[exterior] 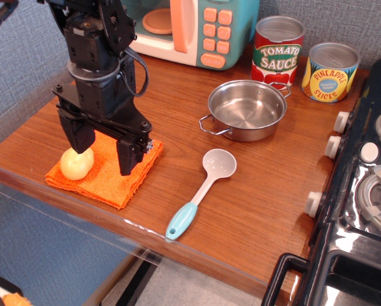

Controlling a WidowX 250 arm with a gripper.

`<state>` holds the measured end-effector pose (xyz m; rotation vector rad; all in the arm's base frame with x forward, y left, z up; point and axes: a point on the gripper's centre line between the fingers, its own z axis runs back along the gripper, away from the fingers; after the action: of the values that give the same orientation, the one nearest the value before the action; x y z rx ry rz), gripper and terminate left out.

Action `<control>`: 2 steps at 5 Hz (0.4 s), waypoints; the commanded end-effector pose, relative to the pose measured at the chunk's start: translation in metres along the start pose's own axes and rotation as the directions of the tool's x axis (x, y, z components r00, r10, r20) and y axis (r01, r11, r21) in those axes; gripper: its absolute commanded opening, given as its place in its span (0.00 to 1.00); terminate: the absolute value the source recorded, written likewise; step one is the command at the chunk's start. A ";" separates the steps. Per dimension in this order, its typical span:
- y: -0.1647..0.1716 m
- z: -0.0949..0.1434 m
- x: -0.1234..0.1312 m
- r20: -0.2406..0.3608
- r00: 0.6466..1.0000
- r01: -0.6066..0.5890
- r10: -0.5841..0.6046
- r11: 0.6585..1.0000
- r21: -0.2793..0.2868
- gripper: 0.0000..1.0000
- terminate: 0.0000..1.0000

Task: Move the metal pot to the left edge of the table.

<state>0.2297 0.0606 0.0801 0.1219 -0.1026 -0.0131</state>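
Seen from above and slightly in front: reddish-brown wooden table [254,191] filling the middle of the frame; metal pot [247,110] upright and empty at upper centre, two wire loop handles showing, well right of the table's left edge; just behind it at upper right, a red tomato sauce can [278,50], nearly touching the pot's rear handle; beside that, a yellow pineapple slices can [330,71]; in the top centre, a pink and teal toy microwave [197,29]. Below the pot at lower centre, apart from it, a grey ladle [203,191] with a blue handle, lying diagonally, bowl toward the pot, handle end at the table's front edge. At left, a black robot gripper [104,153] pointing down, fingers spread apart and grasping nothing; tips low over an orange cloth [107,171]; left finger just above or touching a pale yellow round object [76,164] resting on the cloth, contact unclear. Along the right edge, a black stove [362,204] with white knobs and burners.
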 end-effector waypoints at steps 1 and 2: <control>0.000 0.000 0.000 0.000 1.000 0.000 0.000 1.000 0.000 1.00 0.00; -0.030 -0.004 0.032 0.007 0.999 0.044 -0.044 0.999 -0.015 1.00 0.00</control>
<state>0.2601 0.0242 0.0665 0.0975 -0.0668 -0.0709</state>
